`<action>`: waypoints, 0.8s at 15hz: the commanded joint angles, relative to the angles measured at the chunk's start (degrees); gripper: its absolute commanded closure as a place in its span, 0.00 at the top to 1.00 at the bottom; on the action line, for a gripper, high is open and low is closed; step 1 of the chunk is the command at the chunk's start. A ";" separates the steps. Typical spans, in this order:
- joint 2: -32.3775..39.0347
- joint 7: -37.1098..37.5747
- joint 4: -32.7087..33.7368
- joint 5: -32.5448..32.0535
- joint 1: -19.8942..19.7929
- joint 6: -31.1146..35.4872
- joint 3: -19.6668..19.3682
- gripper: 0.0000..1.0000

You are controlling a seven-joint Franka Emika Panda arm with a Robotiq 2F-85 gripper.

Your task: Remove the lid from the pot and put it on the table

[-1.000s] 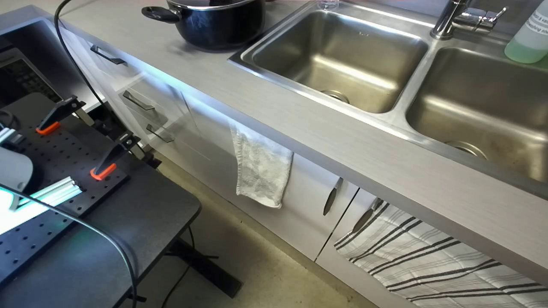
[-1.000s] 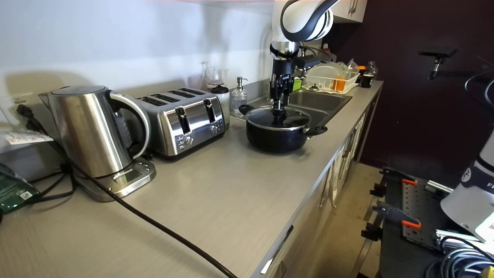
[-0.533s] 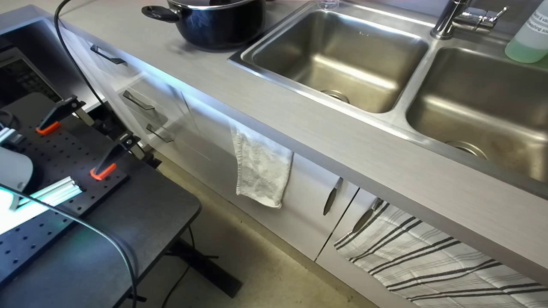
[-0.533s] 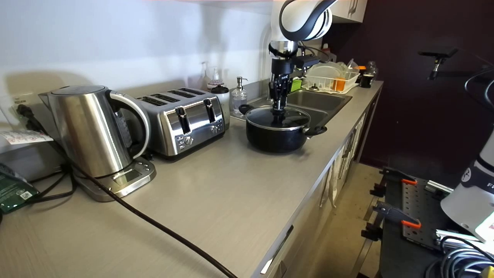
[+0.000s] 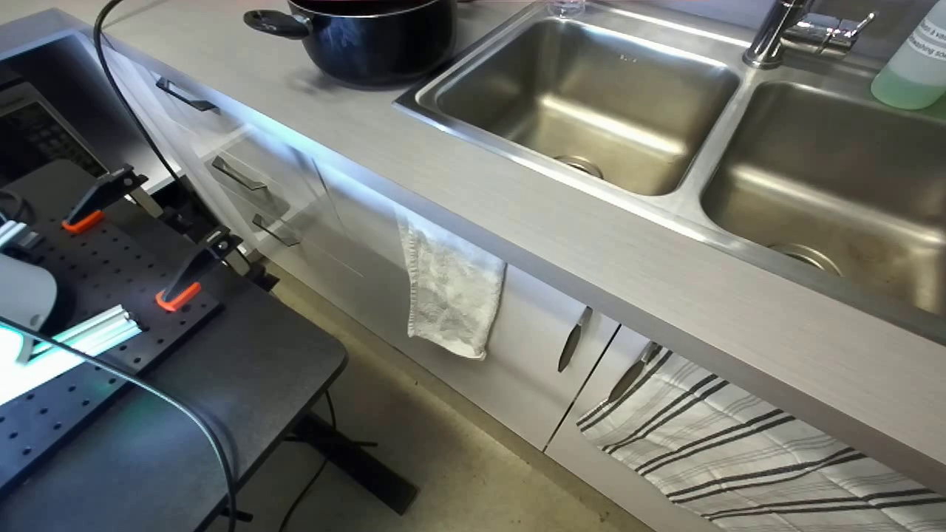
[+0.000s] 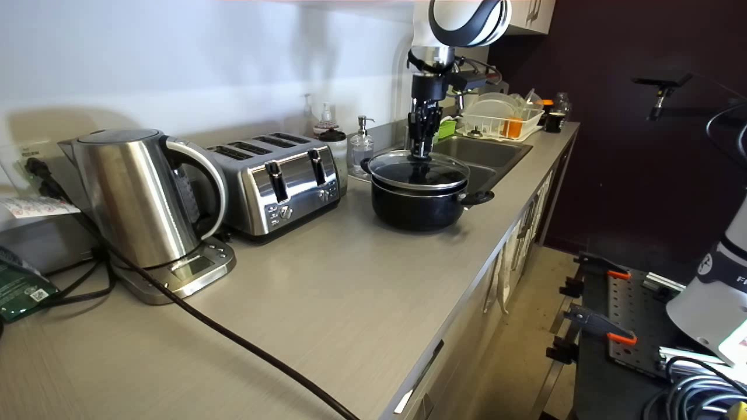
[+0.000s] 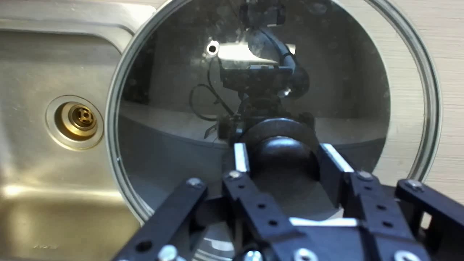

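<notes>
My gripper [image 6: 421, 154] has its fingers [image 7: 241, 158] partway apart, clasping the knob [image 7: 284, 156] of the lid [image 6: 420, 175], just above the pot [image 6: 417, 212]. I should lift it level, well clear of the pot, then lower it gently onto the table [image 6: 344, 280] beside the pot.

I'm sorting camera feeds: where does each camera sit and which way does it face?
An exterior view: high in front of the counter, looking down at sink and pot; part of the base shows at left.
An exterior view: near the kettle, over the counter, looking along it toward the pot; arm, pincer and base show.
Wrist view: at the arm's end, looking down at the lid; fingers show, the arm mirrored in the glass.
Both exterior views share the pot, sink and clamps.
</notes>
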 commanded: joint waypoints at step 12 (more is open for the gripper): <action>-10.02 -3.05 -6.88 -4.71 8.78 -0.04 7.68 0.25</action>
